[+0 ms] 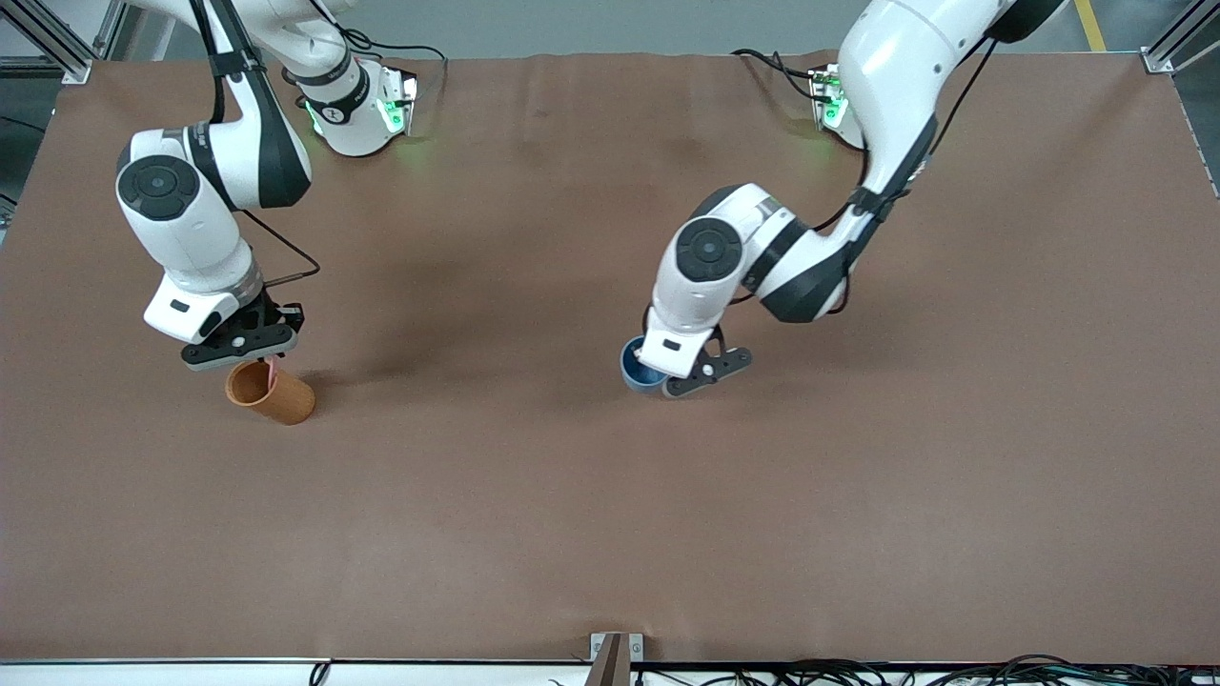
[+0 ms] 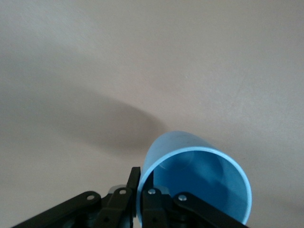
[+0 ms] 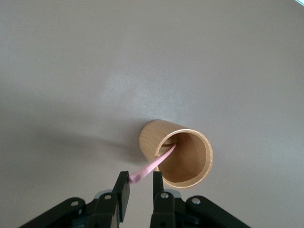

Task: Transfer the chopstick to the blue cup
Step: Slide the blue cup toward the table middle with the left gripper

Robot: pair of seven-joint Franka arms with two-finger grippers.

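No legible markings. Right gripper [image 3: 140,186] over the orange cup [image 3: 179,153], fingers either side of the chopstick [image 3: 151,167] top, narrow gap remaining; chopstick stands in that cup. Left gripper [image 2: 140,187] clamped on blue cup [image 2: 199,180] rim, mid-table.

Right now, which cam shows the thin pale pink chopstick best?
Right wrist view: the thin pale pink chopstick runs from the orange-brown cylindrical cup up between the right pincer fingers. Front view shows only a pink sliver; left wrist view shows none of it.
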